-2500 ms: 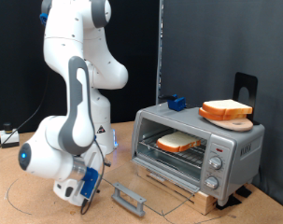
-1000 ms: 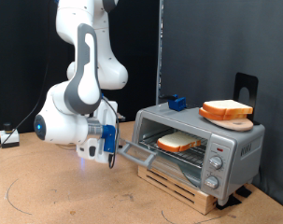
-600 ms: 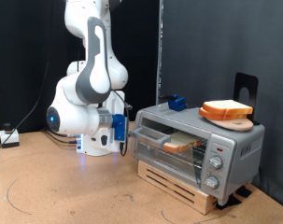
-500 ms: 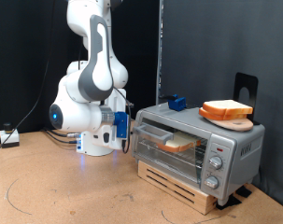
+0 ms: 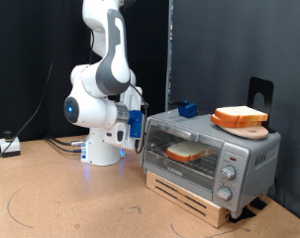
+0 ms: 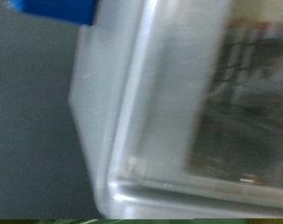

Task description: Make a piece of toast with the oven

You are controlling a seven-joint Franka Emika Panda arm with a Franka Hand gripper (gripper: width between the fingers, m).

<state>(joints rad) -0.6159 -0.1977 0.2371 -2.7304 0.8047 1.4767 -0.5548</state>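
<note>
End effector (image 5: 138,126): yours sits at the oven's (image 5: 211,154) upper corner on the exterior view's left, grip state unreadable | door: closed | piece of toast (image 5: 189,152): inside on the rack

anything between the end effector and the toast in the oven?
Yes: the oven's glass door appears shut, with the toast on the rack behind it. The end effector is at the door's upper corner on the exterior view's left.

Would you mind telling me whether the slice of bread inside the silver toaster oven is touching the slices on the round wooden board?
Apart. The exterior view shows one slice behind the oven door glass, two others on the board atop the oven.
</note>
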